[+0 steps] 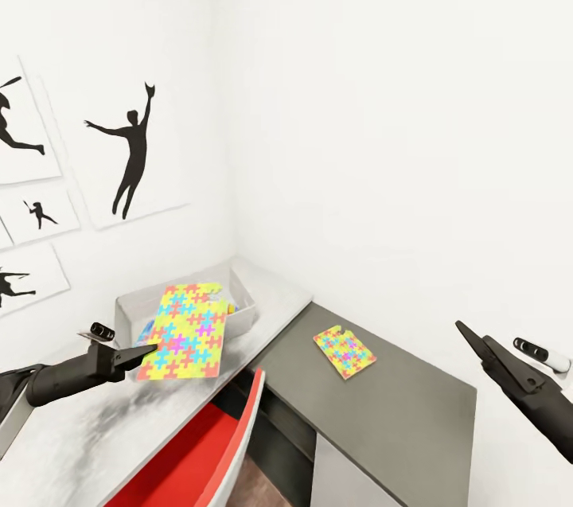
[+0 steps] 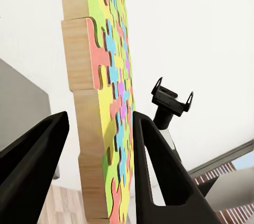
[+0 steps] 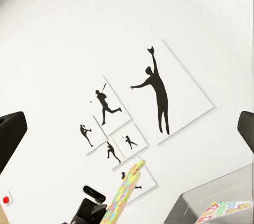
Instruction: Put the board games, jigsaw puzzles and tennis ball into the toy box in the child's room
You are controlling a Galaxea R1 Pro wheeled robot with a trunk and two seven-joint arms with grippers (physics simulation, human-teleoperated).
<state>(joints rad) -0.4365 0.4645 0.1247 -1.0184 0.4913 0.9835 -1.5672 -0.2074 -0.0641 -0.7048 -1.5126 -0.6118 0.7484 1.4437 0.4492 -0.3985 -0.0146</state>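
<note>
The left tool (image 1: 147,353) is clamped on a jigsaw puzzle (image 1: 188,329) above the toy box (image 1: 243,305), a second puzzle (image 1: 344,351) lies on the darker surface (image 1: 414,403), and the right tool (image 1: 465,332) hangs with its fingers apart.

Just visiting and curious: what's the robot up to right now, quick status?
Left gripper fingers shut on a jigsaw puzzle, held over the toy box. Right gripper empty, off the table. Second puzzle lies on the darker desk section. Nothing in the way.
</note>
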